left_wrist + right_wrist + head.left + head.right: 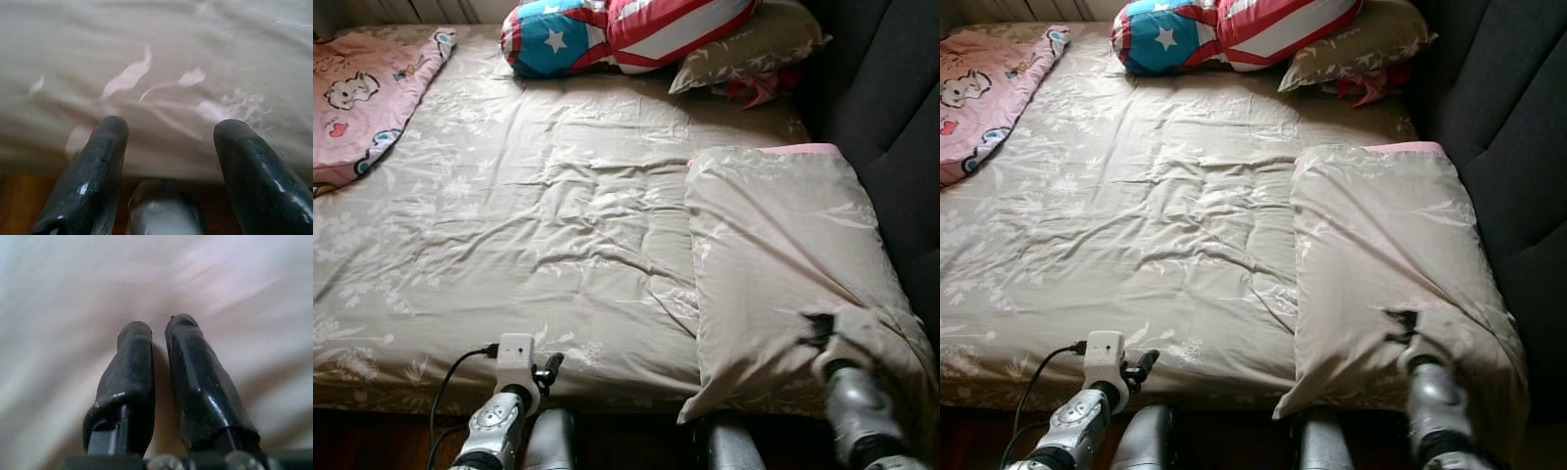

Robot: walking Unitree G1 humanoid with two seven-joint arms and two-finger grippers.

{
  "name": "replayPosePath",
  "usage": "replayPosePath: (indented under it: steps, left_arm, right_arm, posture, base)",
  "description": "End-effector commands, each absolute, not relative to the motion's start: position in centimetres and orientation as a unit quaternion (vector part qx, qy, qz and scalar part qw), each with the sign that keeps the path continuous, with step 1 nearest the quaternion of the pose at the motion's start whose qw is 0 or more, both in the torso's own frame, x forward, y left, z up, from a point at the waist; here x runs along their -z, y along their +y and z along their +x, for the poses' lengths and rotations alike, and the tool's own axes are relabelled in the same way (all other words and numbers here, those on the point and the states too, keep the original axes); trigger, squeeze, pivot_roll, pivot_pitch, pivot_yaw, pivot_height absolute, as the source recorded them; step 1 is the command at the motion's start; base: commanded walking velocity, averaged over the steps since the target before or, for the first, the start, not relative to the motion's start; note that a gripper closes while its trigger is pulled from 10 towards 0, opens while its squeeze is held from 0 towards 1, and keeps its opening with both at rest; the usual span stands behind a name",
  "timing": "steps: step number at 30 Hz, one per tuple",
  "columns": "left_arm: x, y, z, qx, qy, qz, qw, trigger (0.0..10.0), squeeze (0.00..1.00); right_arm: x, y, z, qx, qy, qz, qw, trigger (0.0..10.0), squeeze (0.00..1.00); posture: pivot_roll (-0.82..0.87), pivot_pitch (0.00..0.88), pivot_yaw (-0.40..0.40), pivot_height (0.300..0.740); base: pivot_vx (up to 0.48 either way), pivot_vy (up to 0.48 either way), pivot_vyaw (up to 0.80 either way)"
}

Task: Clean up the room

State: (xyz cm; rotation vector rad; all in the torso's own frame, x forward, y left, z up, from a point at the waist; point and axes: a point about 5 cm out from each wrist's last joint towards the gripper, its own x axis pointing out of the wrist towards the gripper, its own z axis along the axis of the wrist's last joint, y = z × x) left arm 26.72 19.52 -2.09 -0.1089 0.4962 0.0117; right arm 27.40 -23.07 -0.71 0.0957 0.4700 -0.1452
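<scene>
A folded beige floral quilt [783, 255] with a pink edge lies on the right side of the bed [529, 225]. My right gripper [818, 328] moves above the quilt, holding nothing, and the cloth lies beneath the fingers. In the right wrist view the right gripper [159, 328] has its two black fingers [129, 367] almost together against pale fabric. My left gripper [548, 370] hovers at the bed's front edge. Its fingers [98, 166] stand wide apart in the left wrist view, with nothing between them.
A star-and-stripes cushion [607, 34] and a beige pillow [754, 44] lie at the bed's far end, with something red [754, 90] beside them. A pink cartoon blanket [362, 93] covers the far left corner. A dark padded panel [891, 108] runs along the right side.
</scene>
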Motion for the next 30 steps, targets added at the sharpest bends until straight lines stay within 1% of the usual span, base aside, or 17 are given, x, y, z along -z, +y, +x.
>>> replayPosePath:
  steps: [1, 3, 4, 7, 8, 9, 10, 12, 16, 18, 23, 30]
  left_arm:
    - [3.8, 20.5, 24.7, -0.036, 0.292, -0.074, 0.953, 10.0, 0.00]
    - [4.1, 20.6, 24.2, -0.045, 0.303, -0.077, 0.949, 10.0, 0.00]
    - [4.5, 20.7, 23.7, -0.046, 0.316, -0.073, 0.945, 10.0, 0.00]
    - [4.8, 20.8, 23.3, -0.046, 0.327, -0.068, 0.942, 10.0, 0.00]
    - [5.2, 20.9, 22.8, -0.049, 0.337, -0.065, 0.938, 10.0, 0.00]
    - [5.2, 20.9, 22.8, -0.049, 0.337, -0.065, 0.938, 10.0, 0.00]
    - [5.3, 21.0, 22.6, -0.052, 0.342, -0.065, 0.936, 10.0, 0.00]
    - [5.3, 21.3, 22.6, -0.050, 0.345, -0.060, 0.935, 10.0, 0.00]
    - [4.8, 20.8, 23.4, -0.052, 0.337, -0.062, 0.938, 10.0, 0.00]
    - [4.9, 20.7, 23.3, -0.051, 0.342, -0.058, 0.936, 10.0, 0.00]
    - [5.3, 20.8, 22.8, -0.041, 0.361, -0.040, 0.931, 10.0, 0.00]
    - [6.2, 21.4, 21.5, -0.047, 0.393, -0.022, 0.918, 10.0, 0.00]
  right_arm:
    - [3.4, -21.4, 24.9, 0.047, 0.290, 0.058, 0.954, 10.0, 0.00]
    - [4.5, -20.5, 23.8, 0.044, 0.316, 0.071, 0.945, 10.0, 0.00]
    - [5.4, -19.9, 22.7, 0.051, 0.338, 0.078, 0.936, 10.0, 0.00]
    - [6.0, -19.4, 21.9, 0.058, 0.352, 0.091, 0.930, 10.0, 0.00]
    - [6.4, -18.8, 21.4, 0.053, 0.358, 0.095, 0.927, 10.0, 0.00]
    - [6.4, -18.8, 21.4, 0.053, 0.358, 0.095, 0.927, 10.0, 0.00]
    - [6.4, -18.5, 21.4, 0.043, 0.356, 0.091, 0.929, 10.0, 0.00]
    - [6.1, -18.4, 21.8, 0.046, 0.342, 0.095, 0.934, 10.0, 0.00]
    - [5.7, -19.0, 22.2, 0.064, 0.329, 0.104, 0.936, 10.0, 0.00]
    - [5.9, -18.9, 22.1, 0.057, 0.337, 0.098, 0.935, 10.0, 0.00]
    - [6.5, -18.5, 21.3, 0.046, 0.364, 0.086, 0.926, 10.0, 0.00]
    - [7.6, -18.2, 19.6, 0.058, 0.404, 0.070, 0.910, 10.0, 0.00]
  posture:
    - [-0.02, 0.098, 0.004, 0.651]
    - [-0.01, 0.078, 0.001, 0.661]
    - [-0.01, 0.067, -0.001, 0.671]
    - [-0.01, 0.053, -0.001, 0.681]
    - [0.00, 0.039, -0.003, 0.691]
    - [0.00, 0.039, -0.003, 0.691]
    - [0.00, 0.046, 0.003, 0.701]
    - [-0.02, 0.087, 0.013, 0.716]
    - [-0.02, 0.080, 0.006, 0.740]
    - [-0.01, 0.072, 0.003, 0.740]
    - [-0.01, 0.082, 0.000, 0.740]
    - [0.00, 0.083, -0.003, 0.740]
  base:
    - [0.000, 0.000, 0.00]
    - [0.000, 0.000, 0.00]
    - [0.000, 0.000, 0.00]
    - [0.000, 0.000, 0.00]
    - [0.000, 0.000, 0.00]
    - [0.000, 0.000, 0.00]
    - [0.000, 0.000, 0.00]
    - [0.000, 0.000, 0.00]
    - [0.000, 0.000, 0.00]
    - [0.000, 0.000, 0.00]
    - [0.000, 0.000, 0.00]
    - [0.000, 0.000, 0.00]
